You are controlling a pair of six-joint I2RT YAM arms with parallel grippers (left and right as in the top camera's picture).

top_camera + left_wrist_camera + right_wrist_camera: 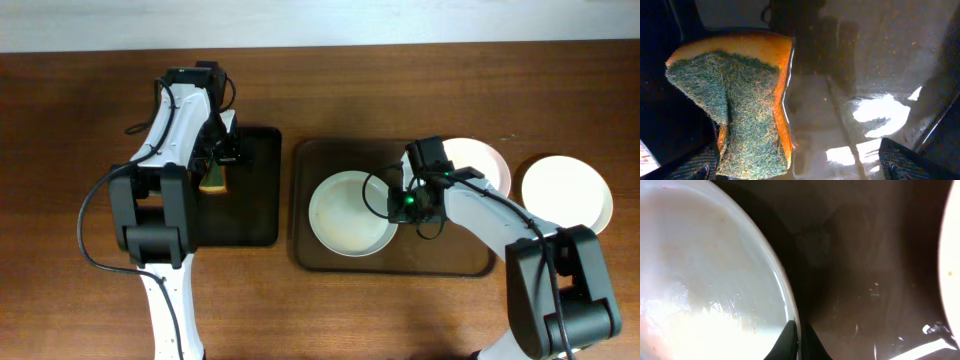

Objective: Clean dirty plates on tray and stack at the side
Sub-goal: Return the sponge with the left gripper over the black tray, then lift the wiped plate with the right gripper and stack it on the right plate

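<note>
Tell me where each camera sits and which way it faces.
Overhead: fixed above the table, facing straight down on both arms, the black tray, the brown tray holding the dirty plate, two other plates at right.
Left wrist: behind the left gripper, facing down at the sponge on the black tray; its open fingers show at the bottom corners.
Right wrist: behind the right gripper, low over the brown tray; its fingertips pinch the dirty plate's rim.
Shared: overhead also shows that sponge and that plate.
</note>
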